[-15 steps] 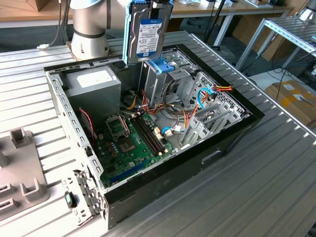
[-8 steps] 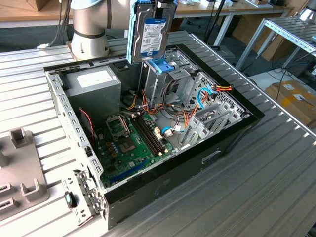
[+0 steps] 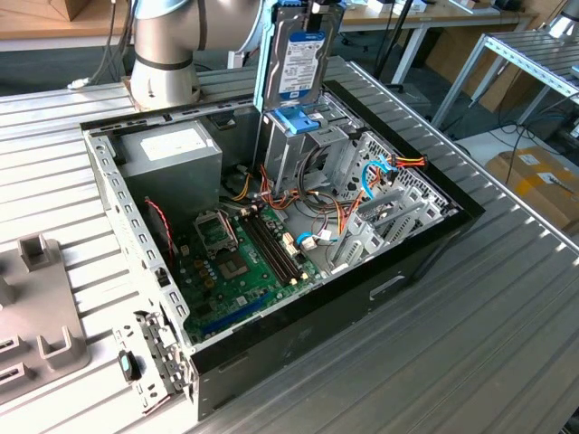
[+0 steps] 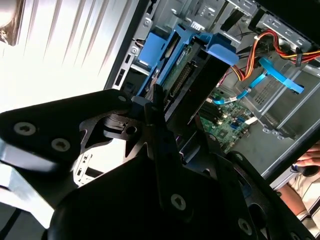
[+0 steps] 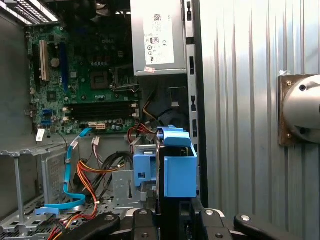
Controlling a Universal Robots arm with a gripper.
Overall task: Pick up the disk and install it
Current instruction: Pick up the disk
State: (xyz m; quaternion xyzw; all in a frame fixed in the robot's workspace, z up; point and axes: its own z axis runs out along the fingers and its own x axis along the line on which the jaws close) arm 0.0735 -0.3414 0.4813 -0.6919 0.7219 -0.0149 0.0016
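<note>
Right now my end effector (image 5: 167, 216) is closed on the disk (image 3: 303, 56), which hangs straight down from it, long side up and down, just above the metal cage (image 3: 291, 158) inside the computer case (image 3: 425, 249).

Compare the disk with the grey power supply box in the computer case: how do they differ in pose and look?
The disk stands upright above the case; the power supply box lies flat in the case's corner. The disk is a thin slab with blue side rails; the power supply box is a thick, plain grey block. Both carry a printed label.
</note>
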